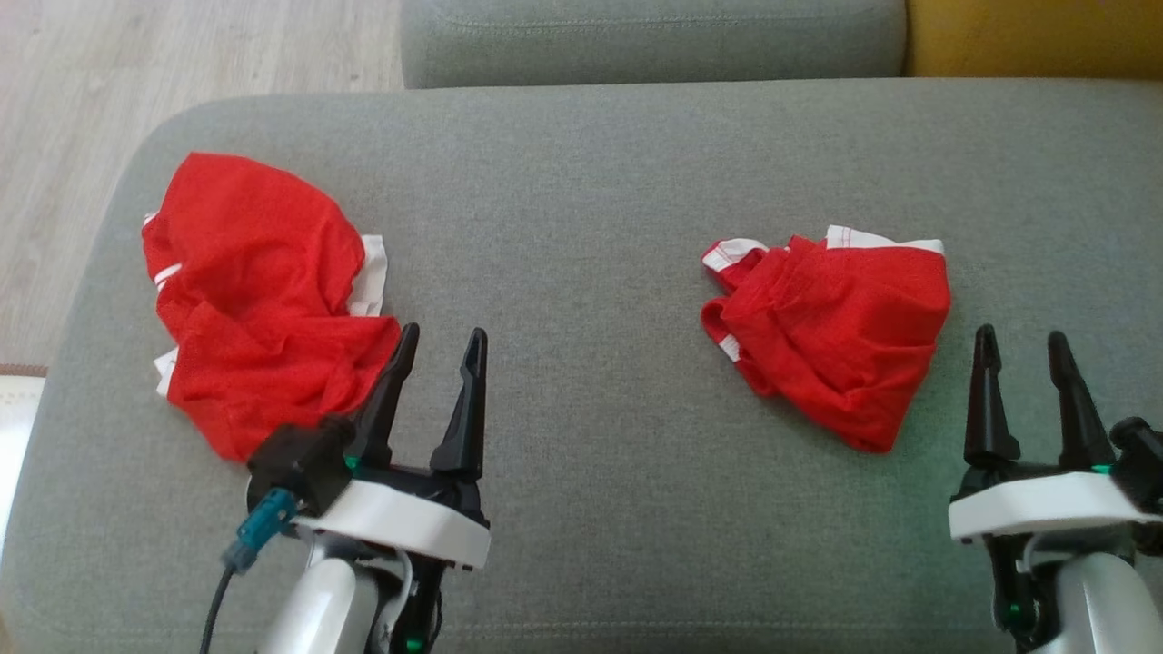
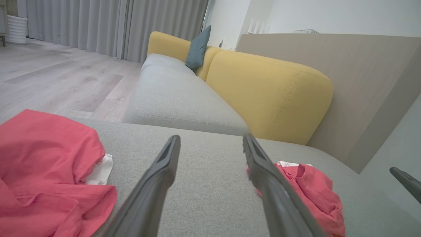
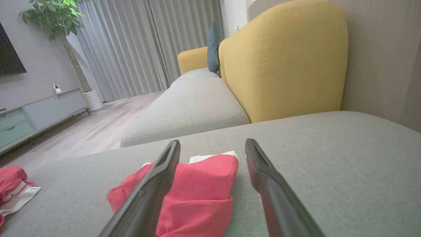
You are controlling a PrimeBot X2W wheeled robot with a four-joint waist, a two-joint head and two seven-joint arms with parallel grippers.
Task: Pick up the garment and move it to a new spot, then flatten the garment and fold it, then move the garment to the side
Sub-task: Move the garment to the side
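Two claws are hovering open and empty over the grey cushion (image 1: 581,182): left claw (image 1: 443,332) beside the left-edge garment (image 1: 254,272), right claw (image 1: 1020,335) beside the right-hand garment (image 1: 836,336).

Grey sofa seat (image 1: 581,182): woven cloth, matt, slightly rough grain. The left garment (image 1: 254,300) & right garment (image 1: 831,336): thin red cloth w/ fine mesh texture (white trim looks smoother), creased. On left claw (image 1: 443,334) & right claw (image 1: 1019,334), fingers (image 1: 465,409) are matt black plastic; wrist shell (image 1: 391,522) is smooth white plastic, semi-gloss. Yellow backrest (image 2: 269,95): woven cloth, stitched seam. Pale floor (image 1: 182,54): wood-look planks, matt. Grey curtains (image 2: 98,26): cloth.
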